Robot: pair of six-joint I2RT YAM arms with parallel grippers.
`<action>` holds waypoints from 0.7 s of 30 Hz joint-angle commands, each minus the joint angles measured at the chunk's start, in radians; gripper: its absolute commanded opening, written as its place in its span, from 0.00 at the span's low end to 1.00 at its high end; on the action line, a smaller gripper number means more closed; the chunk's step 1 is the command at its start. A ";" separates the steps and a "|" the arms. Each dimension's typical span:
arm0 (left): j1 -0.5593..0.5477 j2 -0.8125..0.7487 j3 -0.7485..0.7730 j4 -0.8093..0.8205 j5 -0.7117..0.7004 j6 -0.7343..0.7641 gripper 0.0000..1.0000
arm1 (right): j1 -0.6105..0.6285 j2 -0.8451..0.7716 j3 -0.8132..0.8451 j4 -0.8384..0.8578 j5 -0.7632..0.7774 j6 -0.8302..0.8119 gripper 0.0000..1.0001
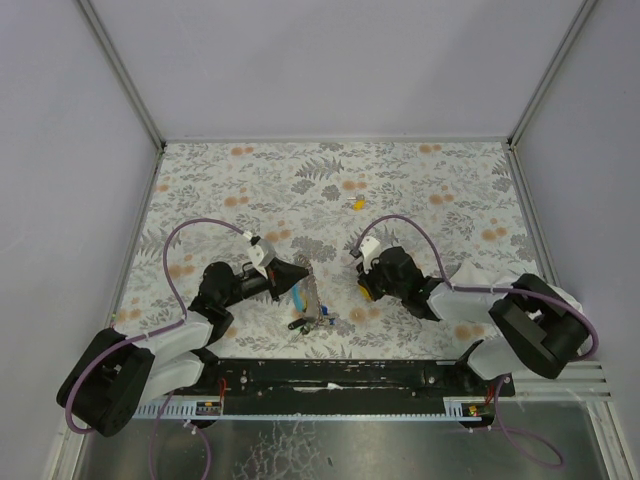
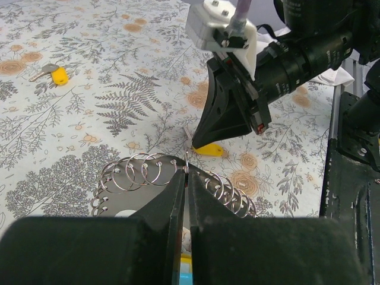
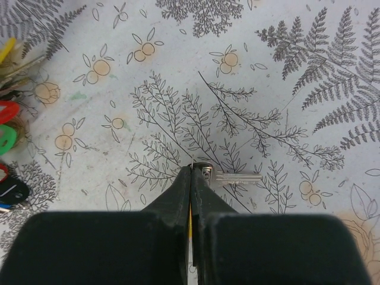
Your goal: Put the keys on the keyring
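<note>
Near the middle of the table: your left gripper, pinched shut on the keyring, strung keys attached. At its 3 o'clock: right gripper, clamped on one yellow key, not yet threaded. At 12 o'clock: second yellow key, loose. You have both left to thread.

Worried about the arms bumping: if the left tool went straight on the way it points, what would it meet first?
Probably the right tool, tip-down just ahead and shut on a yellow key. The left tool, shut on the keyring, aims roughly at it; the gap is hard to judge.
</note>
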 commanded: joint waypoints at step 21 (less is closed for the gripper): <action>0.005 0.074 0.024 0.170 0.250 0.020 0.00 | -0.002 -0.307 0.210 -0.321 -0.470 -0.335 0.00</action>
